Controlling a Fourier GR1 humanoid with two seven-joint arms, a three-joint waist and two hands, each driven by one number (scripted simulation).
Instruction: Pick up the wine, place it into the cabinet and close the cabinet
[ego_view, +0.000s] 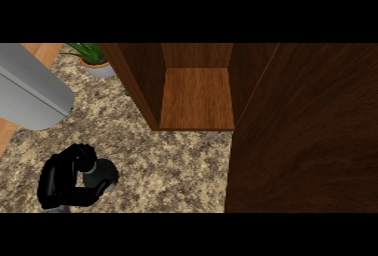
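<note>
The left hand (70, 177) shows at about 8 o'clock in the head view, low on the speckled tabletop (170, 165). Its black fingers are curled inward, and a grey rounded shape sits inside the curl at the hand's 3 o'clock side; that is the wine, though whether the hand has hold of it stays unclear.

The cabinet (148, 80) stands at 12 o'clock, open. Its shelf (198, 100) is a lighter brown board between darker side walls, with its front edge towards the hand. The door (310, 130) is swung out and fills the view from 1 o'clock down to 5 o'clock, a broad dark wooden panel hiding the tabletop behind it.

A plant (87, 51) in a pale pot (100, 69) sits at 11 o'clock, just beside the cabinet's left wall. A large grey cylinder (29, 85) lies slantwise at 10 o'clock, well apart from the cabinet and above the hand. A strip of orange wood (43, 51) shows at the tabletop's far left edge.

The right hand does not show.
</note>
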